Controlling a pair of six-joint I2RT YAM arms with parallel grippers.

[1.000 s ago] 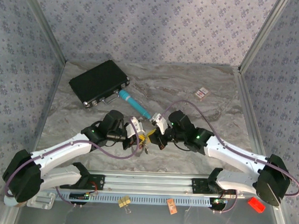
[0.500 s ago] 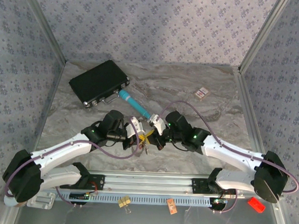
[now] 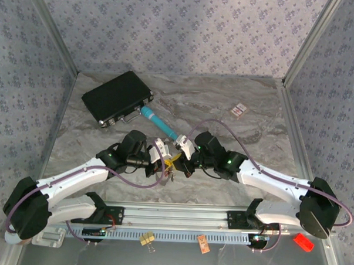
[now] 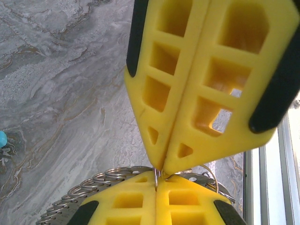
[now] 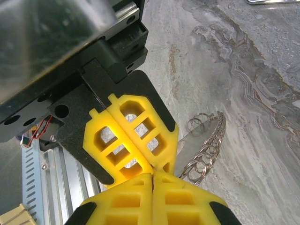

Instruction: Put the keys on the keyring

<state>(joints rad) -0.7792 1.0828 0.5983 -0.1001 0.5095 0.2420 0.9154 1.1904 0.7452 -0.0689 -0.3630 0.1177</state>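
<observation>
Nearside of the teal tool (image 3: 160,123), over the counter (image 3: 237,94), left claw (image 4: 161,166) and right claw (image 5: 153,177) meet tip to tip, both pinched shut. The keyring (image 4: 156,175), a thin wire, sits in the left claw's seam, ring chain (image 5: 206,150) dangling. Pulling apart could slip it free.

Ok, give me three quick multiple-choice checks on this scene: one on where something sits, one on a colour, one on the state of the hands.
1. Where is the black case?
A) rear left of the table
B) front right corner
C) between the arm bases

2. What colour is the pen-like tool beside it?
A) red
B) teal
C) white

3. How are the left hand and right hand?
A) both wide open
B) left open, right shut
C) both shut, tips meeting

Answers: 1 A, the case lies far back on the left. 2 B, its barrel is teal. 3 C, each hand's yellow fingers press together, tip to tip.
</observation>
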